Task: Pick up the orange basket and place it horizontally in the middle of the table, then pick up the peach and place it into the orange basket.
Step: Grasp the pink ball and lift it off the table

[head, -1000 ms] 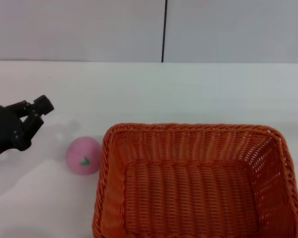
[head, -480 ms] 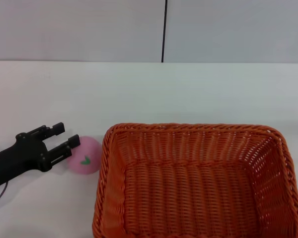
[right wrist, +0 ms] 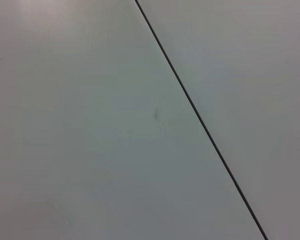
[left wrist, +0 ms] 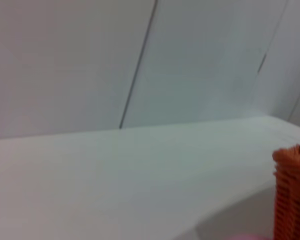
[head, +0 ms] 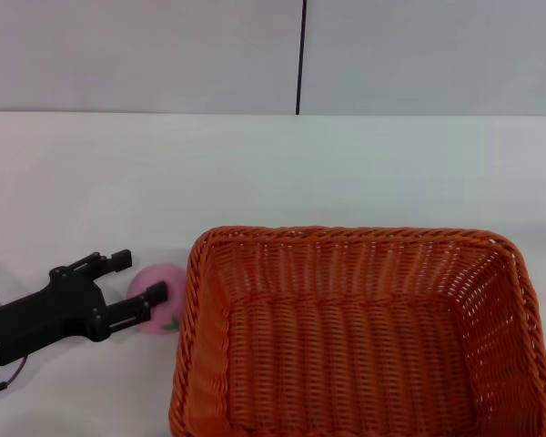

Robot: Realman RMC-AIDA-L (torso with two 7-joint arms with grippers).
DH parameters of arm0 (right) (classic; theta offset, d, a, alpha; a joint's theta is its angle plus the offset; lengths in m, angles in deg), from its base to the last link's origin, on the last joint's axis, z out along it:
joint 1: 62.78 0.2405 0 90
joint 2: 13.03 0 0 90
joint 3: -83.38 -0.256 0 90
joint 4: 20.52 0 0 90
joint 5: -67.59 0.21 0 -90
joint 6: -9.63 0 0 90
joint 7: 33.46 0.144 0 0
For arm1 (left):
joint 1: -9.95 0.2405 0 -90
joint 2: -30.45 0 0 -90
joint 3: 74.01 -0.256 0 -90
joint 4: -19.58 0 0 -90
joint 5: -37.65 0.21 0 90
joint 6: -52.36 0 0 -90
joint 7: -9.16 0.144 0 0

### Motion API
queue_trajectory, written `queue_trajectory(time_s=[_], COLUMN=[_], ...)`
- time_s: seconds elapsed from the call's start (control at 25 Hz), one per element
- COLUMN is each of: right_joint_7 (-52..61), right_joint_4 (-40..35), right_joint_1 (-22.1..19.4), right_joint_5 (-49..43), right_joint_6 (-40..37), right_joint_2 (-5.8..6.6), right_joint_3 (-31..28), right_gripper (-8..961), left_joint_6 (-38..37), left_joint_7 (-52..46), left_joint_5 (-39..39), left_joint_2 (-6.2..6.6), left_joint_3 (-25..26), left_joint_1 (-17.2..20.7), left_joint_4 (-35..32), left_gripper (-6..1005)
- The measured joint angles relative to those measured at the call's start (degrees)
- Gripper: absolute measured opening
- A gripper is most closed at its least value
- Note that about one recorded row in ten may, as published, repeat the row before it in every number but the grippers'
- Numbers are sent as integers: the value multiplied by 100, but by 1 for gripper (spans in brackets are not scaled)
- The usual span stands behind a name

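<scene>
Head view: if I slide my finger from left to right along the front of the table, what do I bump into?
Left tool → peach → orange basket.

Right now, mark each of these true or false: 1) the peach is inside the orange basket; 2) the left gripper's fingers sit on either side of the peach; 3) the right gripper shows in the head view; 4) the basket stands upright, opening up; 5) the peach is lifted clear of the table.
1) False. The peach lies on the table, just outside the orange basket, beside its left wall.
2) True. The left gripper is open around it.
3) False. Only the left arm shows.
4) True.
5) False. It looks to rest on the tabletop.
</scene>
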Motion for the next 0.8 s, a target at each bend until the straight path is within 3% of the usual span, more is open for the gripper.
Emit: queue_trajectory(time_s=[0.2,0.8], right_joint_7=[0,2], right_joint_4=[1,1], right_joint_1=[-22,-20], right_joint_5=[-2,15], right_joint_6=[-32,-43], right_joint_2=[0,0], right_joint_3=[0,1], right_gripper=[474,473], left_joint_6=[-104,-70], left_joint_7=[-85,-243], left_joint_5=[287,457], left_joint_2=[-28,-22], left_joint_3=[1,-11], left_joint_1=[-59,-55], left_joint_4=[-9,31], left_gripper=[814,687])
